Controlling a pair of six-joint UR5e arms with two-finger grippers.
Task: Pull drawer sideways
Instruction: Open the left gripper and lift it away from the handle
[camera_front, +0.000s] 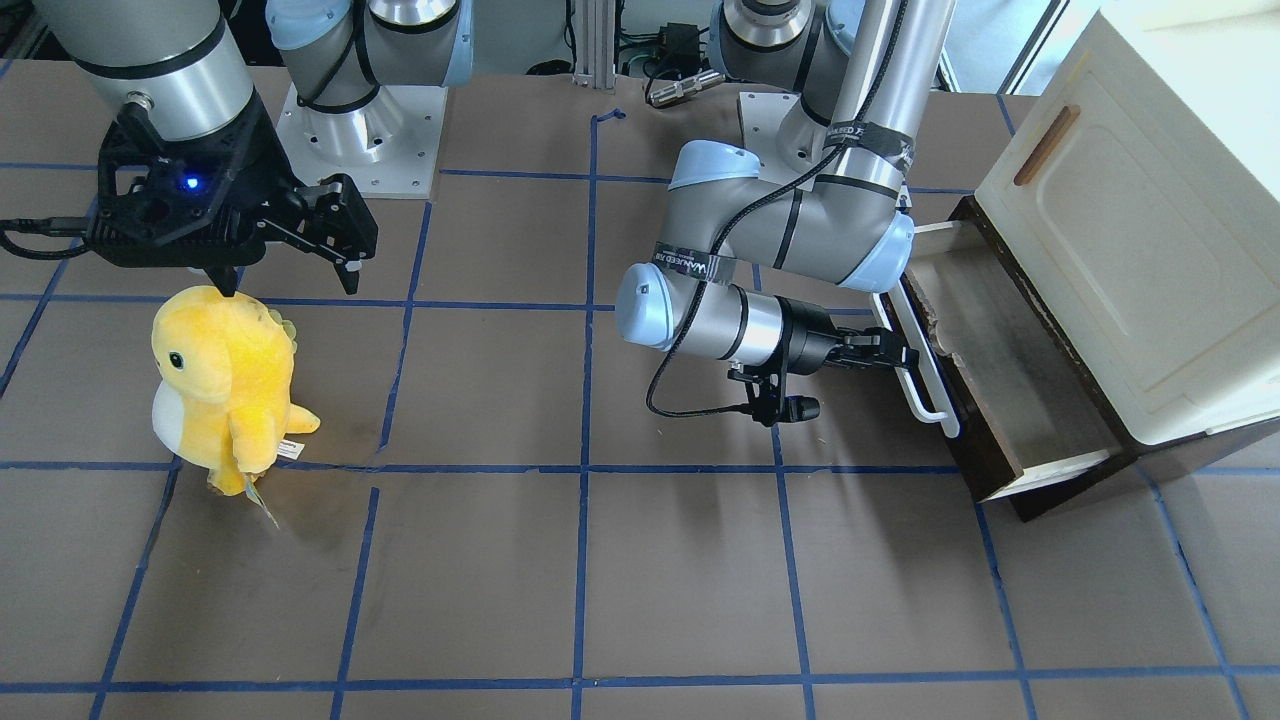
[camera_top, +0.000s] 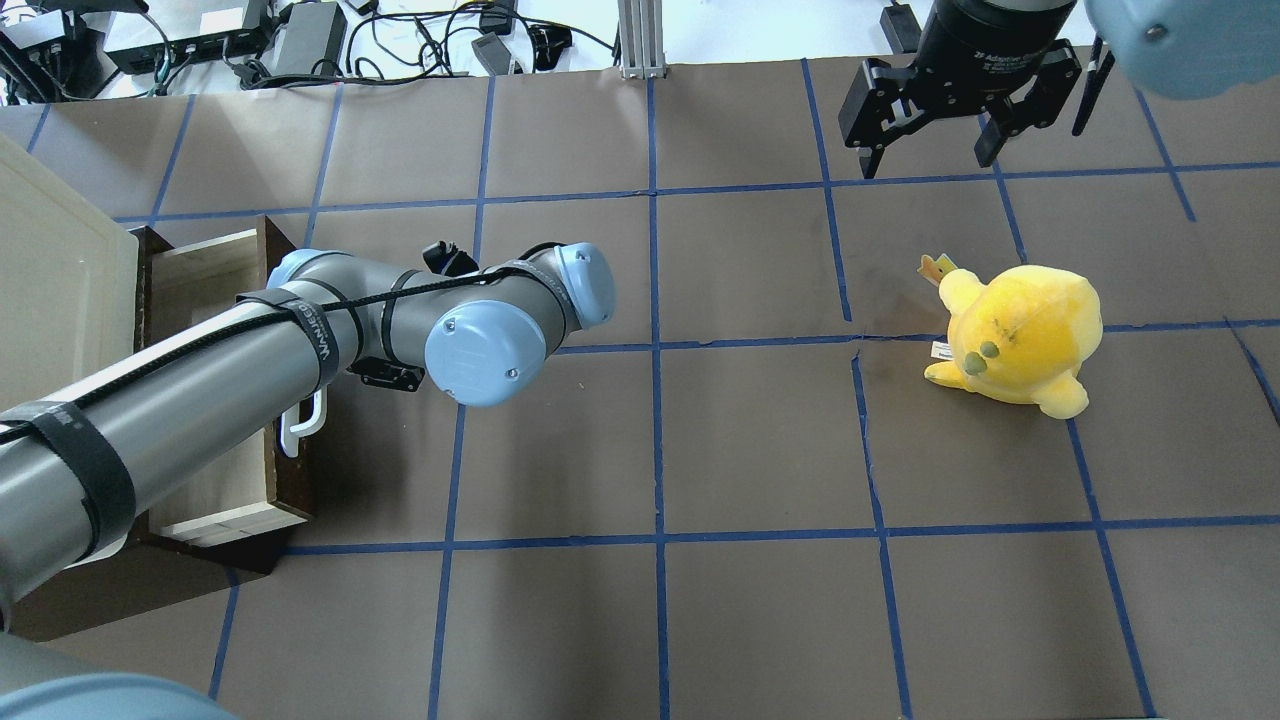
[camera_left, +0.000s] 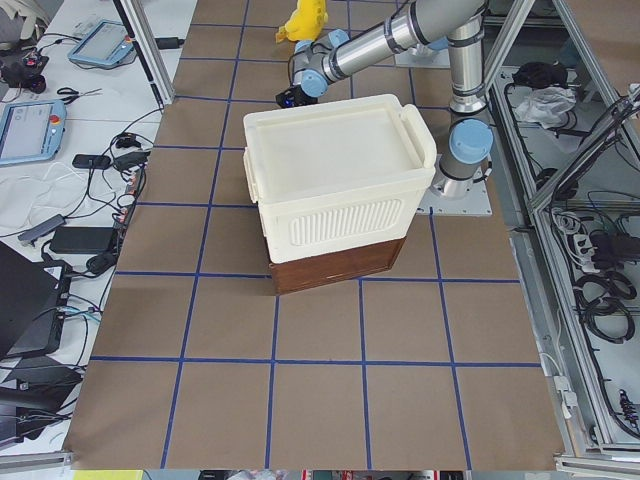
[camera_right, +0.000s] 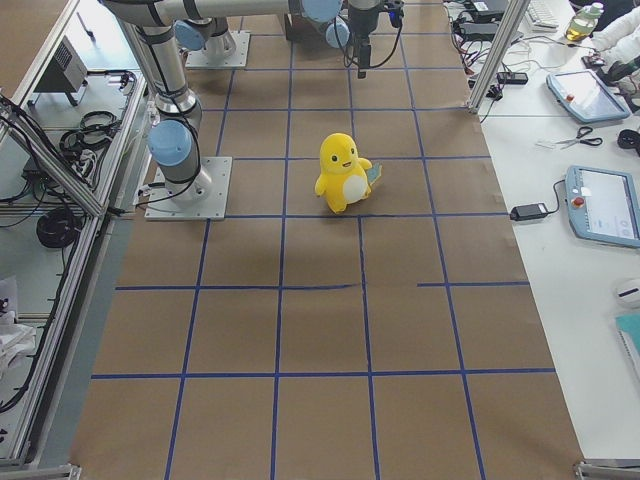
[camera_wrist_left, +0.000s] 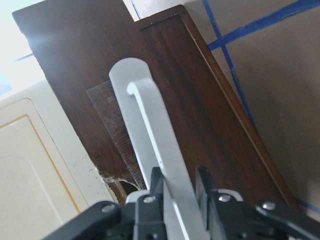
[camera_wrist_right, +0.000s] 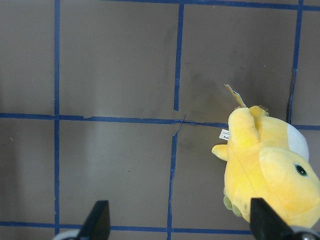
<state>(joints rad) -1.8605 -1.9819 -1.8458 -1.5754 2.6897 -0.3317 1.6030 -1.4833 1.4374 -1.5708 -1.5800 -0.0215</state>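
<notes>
The dark brown drawer stands pulled out from under the cream-white cabinet; it also shows in the overhead view. Its long white bar handle runs along the front. My left gripper is shut on that handle, near its middle. In the left wrist view the handle runs between the two fingers of the gripper, against the dark drawer front. My right gripper is open and empty, hanging above the table far from the drawer.
A yellow plush toy stands upright just below the right gripper; it also shows in the overhead view and the right wrist view. The cabinet door has a small brown handle. Brown table with blue tape grid.
</notes>
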